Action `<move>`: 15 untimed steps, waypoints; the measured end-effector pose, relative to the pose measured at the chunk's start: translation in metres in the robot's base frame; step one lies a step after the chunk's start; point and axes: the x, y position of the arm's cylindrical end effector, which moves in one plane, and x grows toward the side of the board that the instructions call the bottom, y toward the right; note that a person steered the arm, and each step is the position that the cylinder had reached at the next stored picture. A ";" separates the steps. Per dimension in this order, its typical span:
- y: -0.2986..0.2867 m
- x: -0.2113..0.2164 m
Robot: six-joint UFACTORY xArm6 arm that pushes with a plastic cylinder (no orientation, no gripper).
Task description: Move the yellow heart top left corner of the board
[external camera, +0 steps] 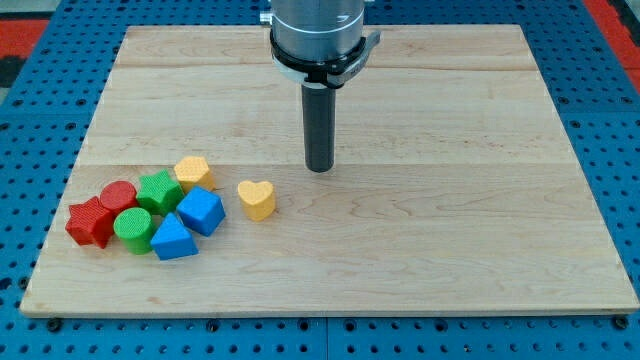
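The yellow heart lies on the wooden board, left of centre and toward the view's bottom. My tip rests on the board up and to the right of the heart, about a block's width away and not touching it. The heart sits just right of a cluster of other blocks, apart from the nearest blue one.
A cluster at the view's lower left: a yellow pentagon-like block, a green star, a red cylinder, a red star, a green cylinder, a blue cube, a blue triangle. Blue pegboard surrounds the board.
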 end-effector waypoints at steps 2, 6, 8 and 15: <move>-0.004 -0.001; -0.059 0.082; -0.067 0.012; -0.152 -0.128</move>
